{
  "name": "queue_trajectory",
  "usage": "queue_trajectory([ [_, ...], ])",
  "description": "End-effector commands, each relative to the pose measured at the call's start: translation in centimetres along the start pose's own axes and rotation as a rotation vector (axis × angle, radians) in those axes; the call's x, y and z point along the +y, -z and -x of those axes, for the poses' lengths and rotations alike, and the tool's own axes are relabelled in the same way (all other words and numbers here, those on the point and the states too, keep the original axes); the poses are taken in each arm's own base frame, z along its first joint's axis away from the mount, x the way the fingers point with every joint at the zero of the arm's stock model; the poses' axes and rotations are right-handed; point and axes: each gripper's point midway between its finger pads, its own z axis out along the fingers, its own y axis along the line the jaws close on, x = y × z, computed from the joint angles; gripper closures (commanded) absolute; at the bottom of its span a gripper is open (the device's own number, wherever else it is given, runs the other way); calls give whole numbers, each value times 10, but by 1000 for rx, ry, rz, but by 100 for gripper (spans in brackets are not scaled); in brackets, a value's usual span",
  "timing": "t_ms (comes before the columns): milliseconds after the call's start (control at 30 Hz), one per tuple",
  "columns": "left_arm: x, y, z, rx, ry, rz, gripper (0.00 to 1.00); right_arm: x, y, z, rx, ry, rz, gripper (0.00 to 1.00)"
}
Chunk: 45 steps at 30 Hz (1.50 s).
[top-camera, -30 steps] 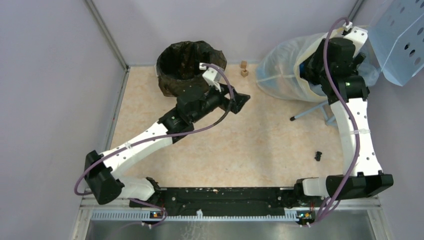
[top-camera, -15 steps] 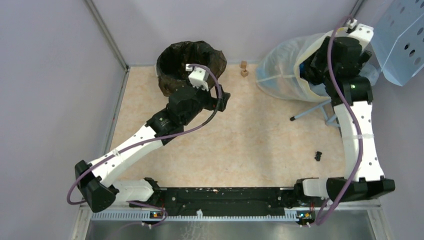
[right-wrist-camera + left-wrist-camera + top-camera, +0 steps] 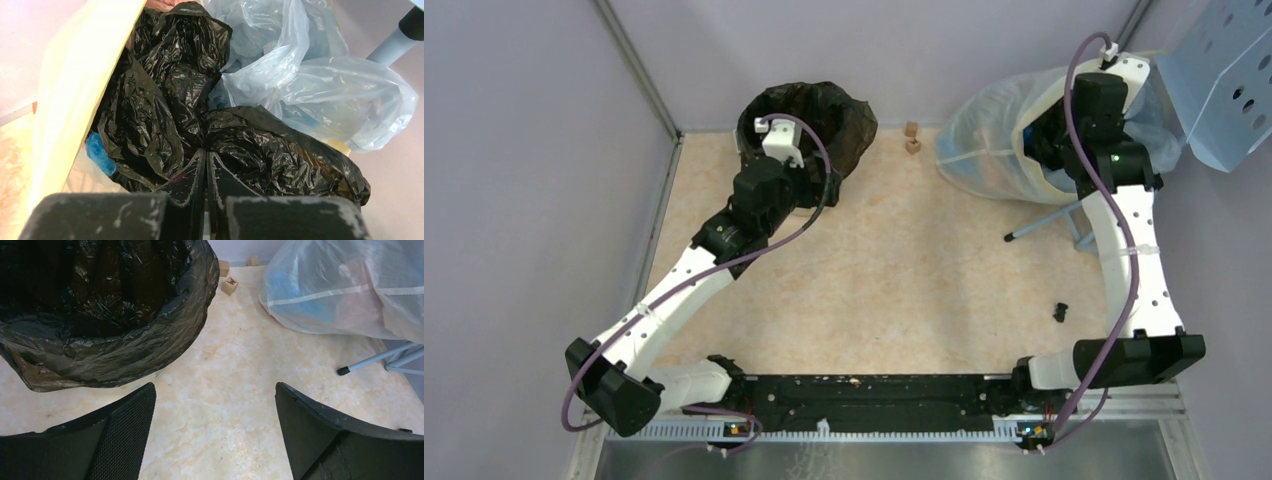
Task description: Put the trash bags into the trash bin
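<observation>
While the top view shows the right arm reaching into the sack at the far right of the counter, it hides what is inside. The right wrist view looks right in. The black bags lie in a crumpled heap in the sack, next to some pale plastic. They are thin, shiny and full of wrinkles. The right fingers are pressed together, and their tips pinch a fold of the black bags. The wrinkles all run to that spot.

The top view shows the left arm with its wrist at the near edge of the bin. The bin stands in the far left corner, well apart from the sack. The left wrist view shows what the top view cannot. The left fingers are wide apart, hold nothing, and hang over bare counter just beside the bin. From here the bin is a round tub with shiny, wrinkly black film over its rim and inside. Two small wood blocks sit between bin and sack.
</observation>
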Motion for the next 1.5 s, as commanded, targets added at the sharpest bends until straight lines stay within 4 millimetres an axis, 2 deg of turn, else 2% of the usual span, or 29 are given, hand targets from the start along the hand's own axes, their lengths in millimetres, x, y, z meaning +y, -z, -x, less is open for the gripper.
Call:
queue_trajectory([
  [0, -8, 11, 19, -45, 18, -42, 7, -18, 36, 33, -95, -67, 29, 100],
  [200, -12, 13, 17, -45, 17, -70, 7, -24, 88, 64, -174, -107, 163, 100],
  [300, -15, 16, 20, -56, 16, -91, 6, -23, 128, 92, -272, -150, 290, 100],
  [433, -20, 20, 23, -65, 19, -120, 6, -19, 192, 135, -443, -219, 499, 100],
  [533, -24, 24, 25, -70, 23, -143, 6, -3, 243, 157, -538, -235, 723, 100],
  [633, -27, 29, 27, -77, 28, -163, 6, 23, 288, 165, -568, -215, 986, 100],
  [667, -28, 32, 27, -79, 29, -172, 6, 32, 298, 164, -555, -205, 1069, 100],
  [733, -29, 36, 27, -83, 31, -188, 6, 54, 301, 154, -464, -202, 1194, 100],
  [800, -33, 42, 26, -87, 35, -216, 5, 82, 295, 129, -321, -186, 1337, 100],
  [900, -46, 48, 15, -61, 45, -310, 2, 117, 272, 71, -81, -193, 1491, 100],
  [1033, -73, 55, -11, -12, 37, -504, 1, 147, 238, -22, 118, -181, 1473, 100],
  [1167, -91, 59, -41, 48, 103, -644, 1, 172, 234, -111, 301, -108, 1497, 100],
  [1267, -82, 49, -63, 97, 146, -596, 1, 184, 229, -172, 397, -13, 1473, 100],
  [1300, -75, 44, -70, 115, 155, -546, 1, 186, 226, -198, 434, 33, 1457, 100],
  [1400, -50, 30, -93, 172, 156, -398, 1, 185, 213, -253, 496, 142, 1380, 99],
  [1467, -43, 27, -117, 250, 152, -368, 1, 182, 210, -284, 534, 200, 1351, 91],
])
